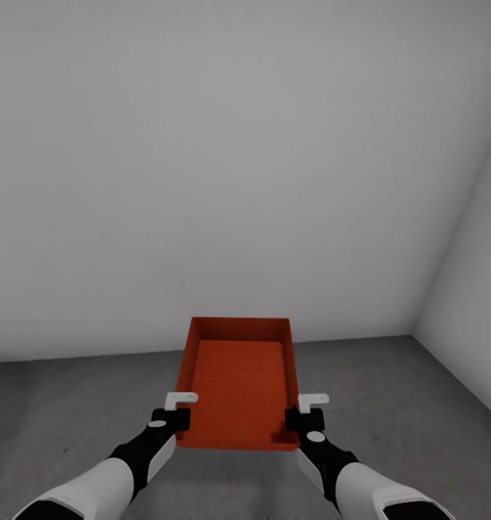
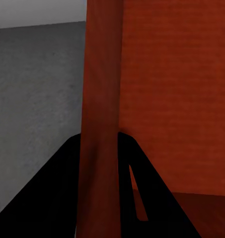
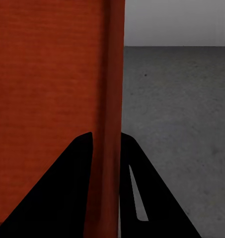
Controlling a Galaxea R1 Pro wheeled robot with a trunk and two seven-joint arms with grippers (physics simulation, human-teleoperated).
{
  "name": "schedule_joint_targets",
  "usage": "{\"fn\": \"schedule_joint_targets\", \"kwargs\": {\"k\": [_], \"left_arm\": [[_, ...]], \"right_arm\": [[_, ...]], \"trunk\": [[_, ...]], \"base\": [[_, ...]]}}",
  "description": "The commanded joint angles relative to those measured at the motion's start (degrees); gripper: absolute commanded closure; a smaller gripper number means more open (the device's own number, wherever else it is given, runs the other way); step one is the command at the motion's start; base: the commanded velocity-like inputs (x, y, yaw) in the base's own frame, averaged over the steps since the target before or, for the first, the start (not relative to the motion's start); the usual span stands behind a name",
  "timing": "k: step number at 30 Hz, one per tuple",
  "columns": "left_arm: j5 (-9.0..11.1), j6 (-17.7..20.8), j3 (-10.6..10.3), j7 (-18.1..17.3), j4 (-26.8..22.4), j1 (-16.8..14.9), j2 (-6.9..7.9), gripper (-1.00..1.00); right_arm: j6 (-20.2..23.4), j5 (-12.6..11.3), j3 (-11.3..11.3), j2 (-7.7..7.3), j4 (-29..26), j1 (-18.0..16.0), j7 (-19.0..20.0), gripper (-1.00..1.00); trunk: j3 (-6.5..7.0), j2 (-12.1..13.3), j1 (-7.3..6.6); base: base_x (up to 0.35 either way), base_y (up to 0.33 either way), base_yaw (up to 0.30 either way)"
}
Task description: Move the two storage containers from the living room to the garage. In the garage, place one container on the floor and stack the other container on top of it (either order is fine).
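Orange-red bin point(image 1: 238, 383) hangs above the grey floor point(image 1: 72, 404) near a white wall point(image 1: 202, 159), seen whole from the head. Left gripper point(image 1: 175, 409) clamps its left wall, right gripper point(image 1: 308, 409) its right; wrist views show fingers point(image 2: 57, 198) straddling each wall.

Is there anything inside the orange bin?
No, the bin is empty in the head view; its flat bottom shows bare between the walls.

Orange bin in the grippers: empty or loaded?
Empty. The head view looks straight into the orange bin and shows only its bare ribbed bottom; both wrist views show bare inner walls.
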Motion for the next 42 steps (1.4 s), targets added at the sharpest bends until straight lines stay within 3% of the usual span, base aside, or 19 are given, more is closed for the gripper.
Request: {"fn": "schedule_joint_targets", "kwargs": {"k": [1,3,4,8,32,33,42], "left_arm": [[-0.7,-1.4,4.8,3.2,-0.2,-0.1,0.11,1.0],[-0.7,-1.4,4.8,3.2,-0.2,-0.1,0.13,1.0],[0.9,0.0,-0.1,0.6,-0.3,-0.1,0.06,1.0],[1.9,0.0,-2.0,0.8,-0.2,-0.1,0.07,1.0],[1.6,0.0,-1.4,0.7,-0.3,-0.1,-0.03,1.0],[1.6,0.0,0.5,0.7,-0.3,-0.1,-0.03,1.0],[1.6,0.0,0.5,0.7,-0.3,-0.1,-0.03,1.0]], "right_arm": [[-0.2,-0.4,-2.5,-1.53,0.2,0.0,-3.3,1.0],[-0.2,-0.4,-2.5,-1.51,0.2,0.0,-3.3,1.0],[-0.4,0.1,-0.1,0.21,0.1,0.0,-0.8,1.0],[-0.4,-0.1,0.7,0.27,0.1,0.0,-1.3,1.0],[-0.4,2.3,-1.2,0.13,0.1,0.0,-1.1,1.0],[-0.4,-0.1,-0.4,0.13,0.1,0.0,-1.4,1.0],[-0.4,-0.1,-0.4,0.13,0.1,0.0,-1.4,1.0]], "trunk": [[-0.1,-0.1,0.01],[-0.12,-0.1,0.01],[-0.12,-0.1,0.01],[-0.12,-0.1,0.01],[-0.74,-0.1,0.01],[-0.83,-0.1,0.01],[-1.62,-0.1,0.01]], "base": [[0.0,0.0,0.0],[0.0,0.0,0.0],[0.0,0.0,0.0],[0.0,0.0,0.0],[0.0,0.0,0.0],[0.0,0.0,0.0],[0.0,0.0,0.0]]}}
